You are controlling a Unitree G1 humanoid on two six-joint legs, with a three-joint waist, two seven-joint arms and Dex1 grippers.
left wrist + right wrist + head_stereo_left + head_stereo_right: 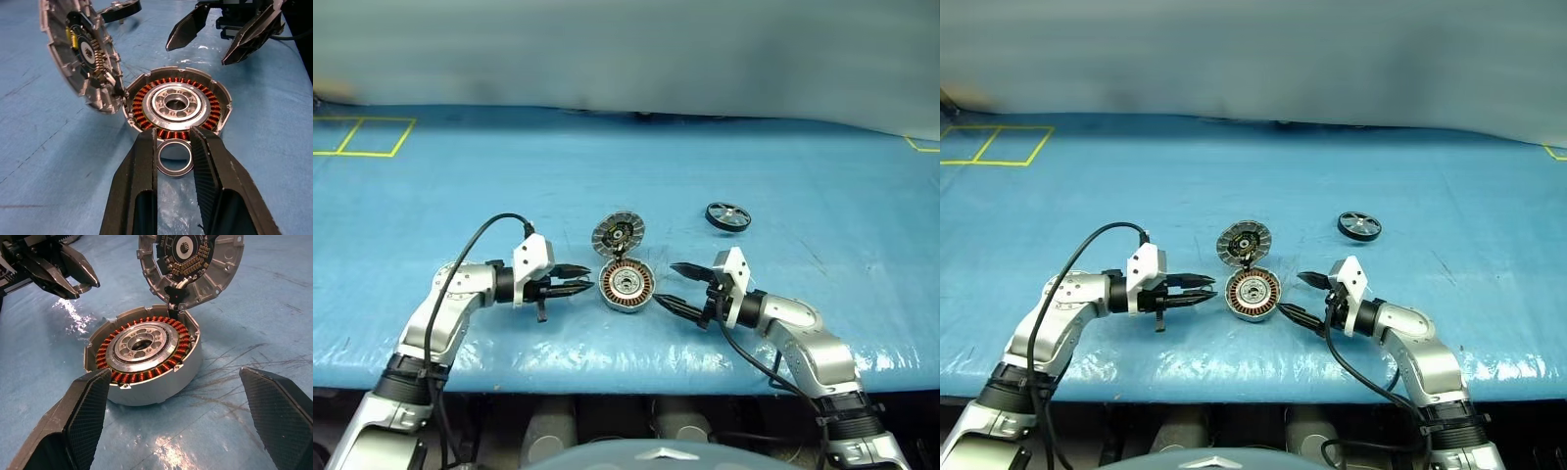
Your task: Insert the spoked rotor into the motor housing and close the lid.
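Note:
The motor housing [626, 284] lies open on the blue table, copper windings ringing its silver centre. Its lid [618, 234] stands tipped up at the far edge, with the segmented inside showing. Farther back to the right, the spoked rotor [727, 215] lies flat with no gripper near it. My left gripper [591, 277] points at the housing from its left side and is shut on a thin metal ring [174, 174], held just short of the housing wall. My right gripper [668, 285] is on the housing's right side, open wide, with nothing between its fingers [85, 416].
A blue cover [822, 147] spreads over the whole table, wrinkled and shiny along the front edge [607, 362]. Yellow tape lines [362, 137] mark the far left corner, with another piece [922, 147] at the far right.

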